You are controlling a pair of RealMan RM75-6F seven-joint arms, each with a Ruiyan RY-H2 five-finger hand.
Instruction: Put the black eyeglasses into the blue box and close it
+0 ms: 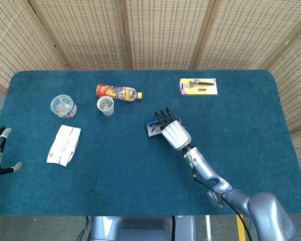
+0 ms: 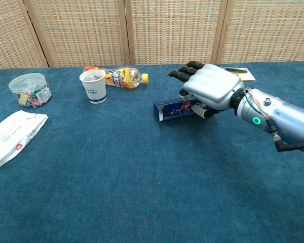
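Covering much of the blue box (image 2: 175, 109), the right hand (image 2: 211, 88) was partly closed, gripping it and tilting it up.

Staged robot test area, lab-like, not a home; woven rattan folding screens (image 1: 125, 32) wall off the back, and a table (image 1: 251, 150) covered in dark blue felt fills the view. Unrelated props lie scattered on it: clip jar (image 1: 63, 106), paper cup (image 1: 106, 105), drink bottle (image 1: 118, 92), tissue pack (image 1: 63, 144), carded tool pack (image 1: 198, 86); a metallic robot arm (image 2: 281, 119) reaches over the cloth.
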